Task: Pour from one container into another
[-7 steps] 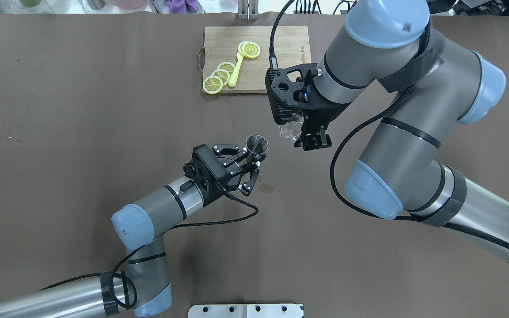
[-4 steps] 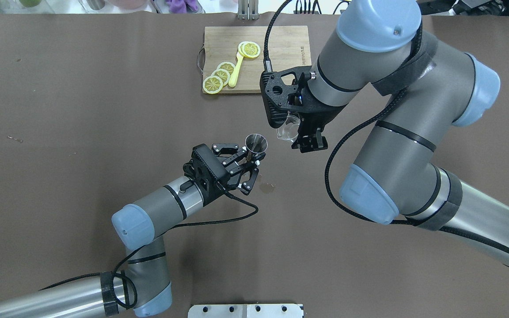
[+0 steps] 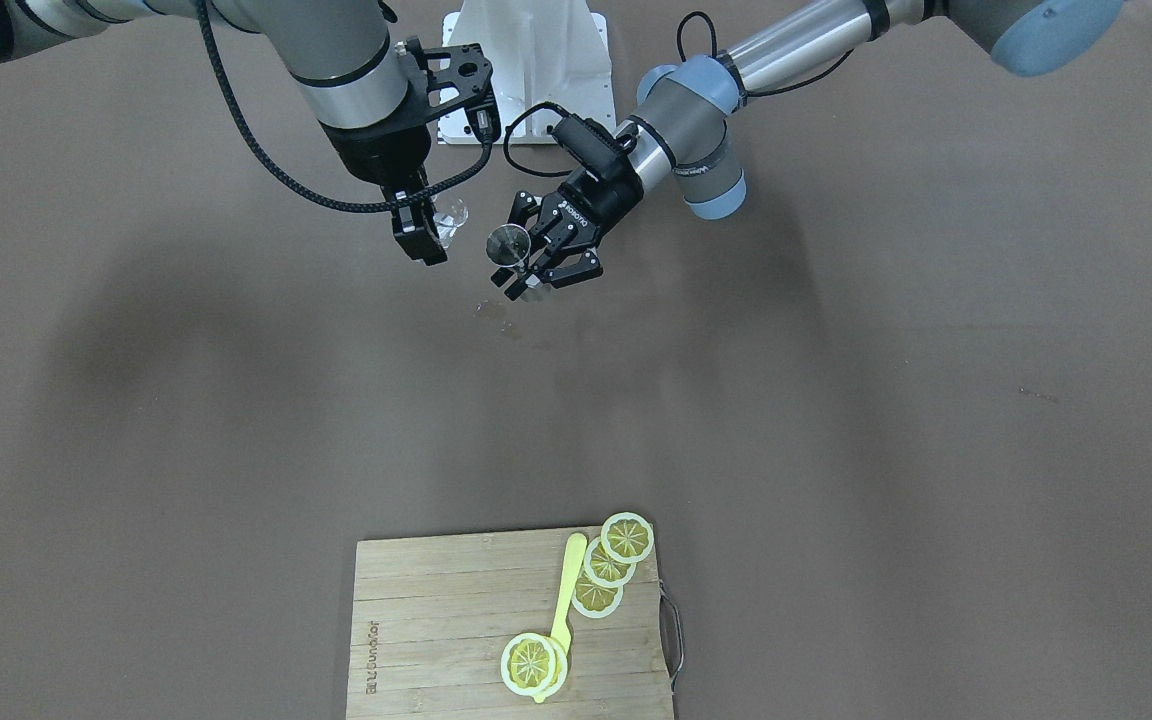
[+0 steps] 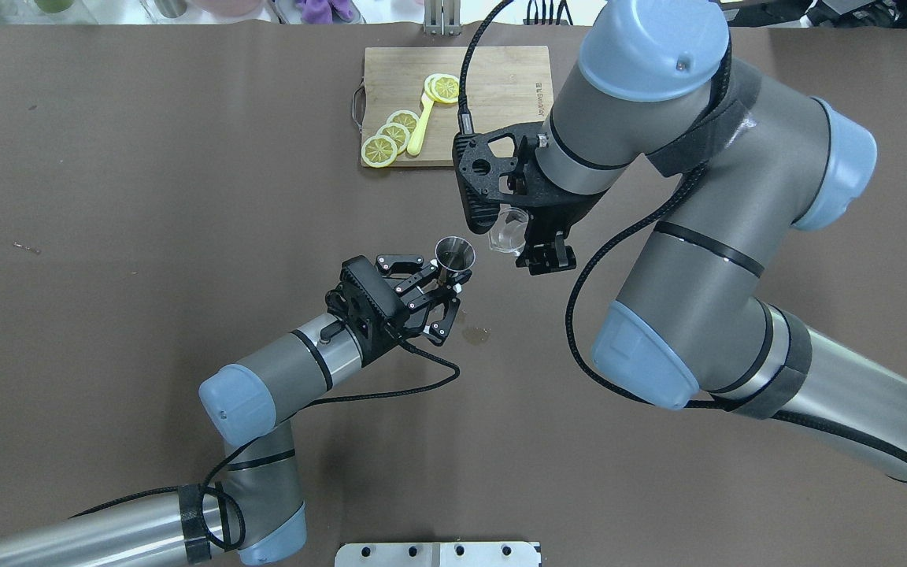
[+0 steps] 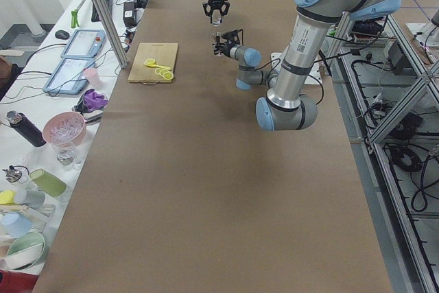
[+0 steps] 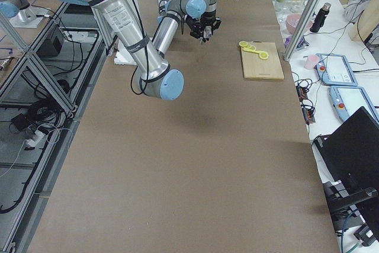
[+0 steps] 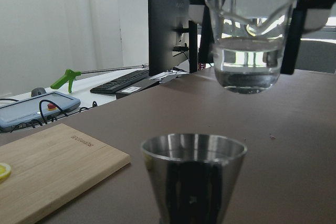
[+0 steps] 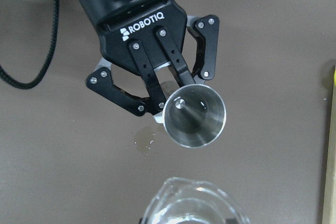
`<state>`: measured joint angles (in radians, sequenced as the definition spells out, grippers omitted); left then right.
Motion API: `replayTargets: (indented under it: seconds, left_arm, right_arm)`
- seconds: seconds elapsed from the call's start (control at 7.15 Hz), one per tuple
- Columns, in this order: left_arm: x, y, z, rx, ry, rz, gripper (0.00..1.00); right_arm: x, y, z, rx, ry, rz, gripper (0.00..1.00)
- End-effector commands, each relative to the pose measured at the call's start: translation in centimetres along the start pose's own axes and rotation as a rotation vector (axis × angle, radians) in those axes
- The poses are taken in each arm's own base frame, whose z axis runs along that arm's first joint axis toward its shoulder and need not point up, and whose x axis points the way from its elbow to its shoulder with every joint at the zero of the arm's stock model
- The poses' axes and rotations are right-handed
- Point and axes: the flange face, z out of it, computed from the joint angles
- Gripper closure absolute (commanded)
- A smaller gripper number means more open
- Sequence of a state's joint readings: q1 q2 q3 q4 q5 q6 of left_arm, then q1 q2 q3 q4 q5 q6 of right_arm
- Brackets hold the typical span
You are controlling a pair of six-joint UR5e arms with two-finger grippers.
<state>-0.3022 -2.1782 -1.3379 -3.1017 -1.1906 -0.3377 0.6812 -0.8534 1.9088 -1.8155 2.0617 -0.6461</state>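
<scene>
Jigger [image 4: 455, 253] clamped in left end effector [image 4: 450, 277]

a brown table [image 4: 107, 197] stands beside a cluttered white bench [image 5: 48, 104].

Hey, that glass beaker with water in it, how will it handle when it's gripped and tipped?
The glass beaker is clear, smooth glass, so it is probably slippery and breakable if squeezed hard. Its water fills only the lower part, likely adding some weight and sloshing when tilted.
</scene>
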Motion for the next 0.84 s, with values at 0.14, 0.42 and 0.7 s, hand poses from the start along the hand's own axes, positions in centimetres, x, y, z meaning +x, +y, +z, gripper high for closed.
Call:
replayTargets:
  seconds: [0.14,0.42,0.7]
  left_arm:
    - [-0.04,0.15,0.04,-0.003,-0.001,0.001,1.00]
    - [-0.06,0.15,0.04,-0.002,-0.003,0.001,1.00]
    - [-0.04,0.14,0.02,-0.002,-0.001,0.024,1.00]
  right_arm:
    - [-0.49,-1.18,0.95,-0.025,0.006,0.012,1.00]
    - [-0.11,-1.72,0.78,-0.047,0.012,0.018,1.00]
    - [0.05,-1.70,0.67,-0.078,0.012,0.028,1.00]
